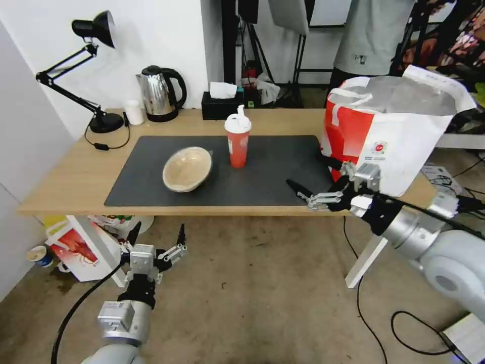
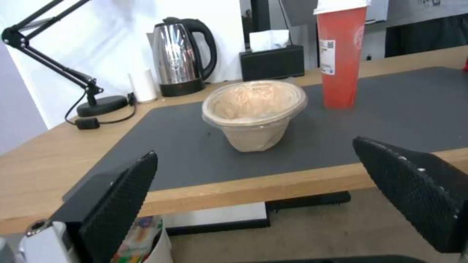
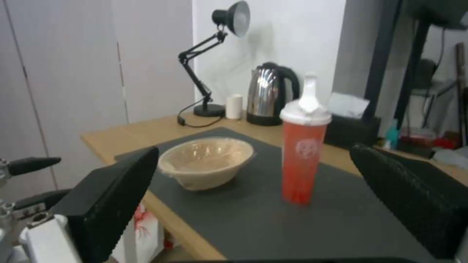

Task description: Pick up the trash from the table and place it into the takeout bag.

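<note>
No legible text anywhere.

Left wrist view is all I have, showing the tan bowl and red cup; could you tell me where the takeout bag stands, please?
Observer: The takeout bag stands on the table's right end, mouth open, to the right of the red cup.
Operator: Thank you; and where is the right gripper?
Observer: The right gripper is open, at the mat's near right corner, just in front of the bag.

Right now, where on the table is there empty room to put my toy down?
The dark mat is bare between the red cup and the takeout bag, and left of the tan paper bowl. The back edge is crowded: lamp, kettle, tissue box.
</note>
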